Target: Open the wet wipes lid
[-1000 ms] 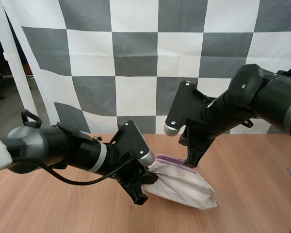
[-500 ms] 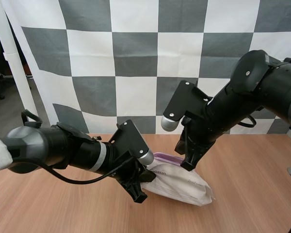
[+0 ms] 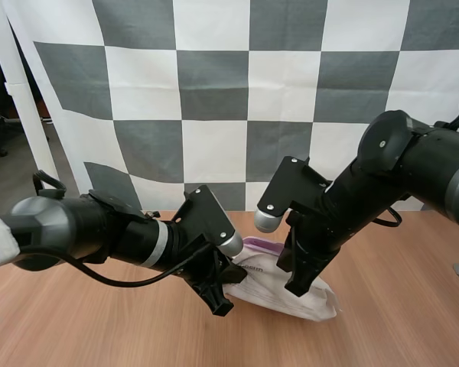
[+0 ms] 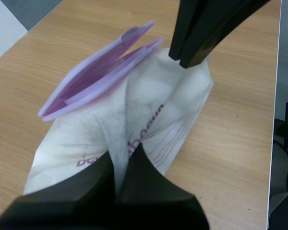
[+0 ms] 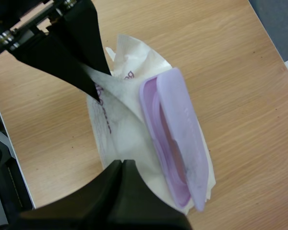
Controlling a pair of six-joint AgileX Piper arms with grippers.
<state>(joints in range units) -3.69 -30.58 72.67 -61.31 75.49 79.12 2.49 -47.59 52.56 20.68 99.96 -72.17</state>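
Lid (image 5: 180,115) stood ajar on the wet wipes pack (image 3: 264,294) lying on the surface (image 3: 398,306), its wrapper pinched in my left tool (image 4: 121,165), after my empty, closed right tool (image 5: 121,164) dropped beside it, so I judged the opening partly done.

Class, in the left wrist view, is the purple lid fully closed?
No, the purple lid stands ajar, one edge lifted off the wet wipes pack.

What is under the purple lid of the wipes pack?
The lid stands ajar over a purple frame fixed to the white pack. Whatever lies deeper inside is covered by the lid.
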